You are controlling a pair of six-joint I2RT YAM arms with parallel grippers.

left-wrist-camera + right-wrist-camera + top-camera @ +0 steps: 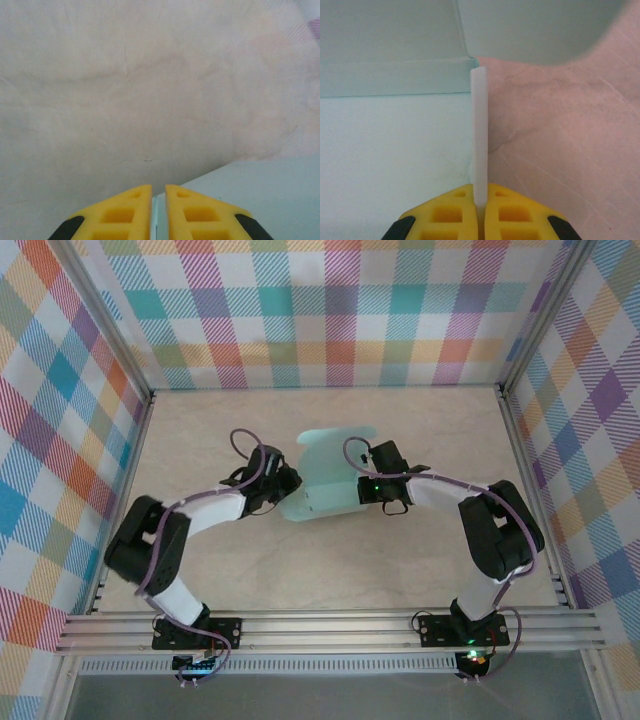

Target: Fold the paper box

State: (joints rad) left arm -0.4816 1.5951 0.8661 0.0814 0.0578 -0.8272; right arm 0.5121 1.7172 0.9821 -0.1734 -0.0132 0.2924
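The paper box [325, 472] lies in the middle of the pale marbled tabletop [300, 570], a mint-teal sheet of thin card not yet closed up, with a rounded flap lifting at its far side. Both arms reach in towards it from the near edge, one at either side. The right claw [368, 490] sits at the sheet's right edge. Seen from its wrist, the right claw [480, 186] is clenched on the card: a thin flap [479, 130] stands upright, edge-on, and runs straight down between the two yellow fingers [445, 212], which press against it on both sides. To the left of that flap the rest of the sheet lies flat, with a crease line across it. The left claw [288, 483] is at the sheet's left edge. From its wrist, the left claw [158, 189] has its yellow fingers [120, 215] only a narrow slit apart, and the card's [265, 195] edge slants in from the right towards that slit. I cannot tell from here whether it is pinching the card or merely standing over it.
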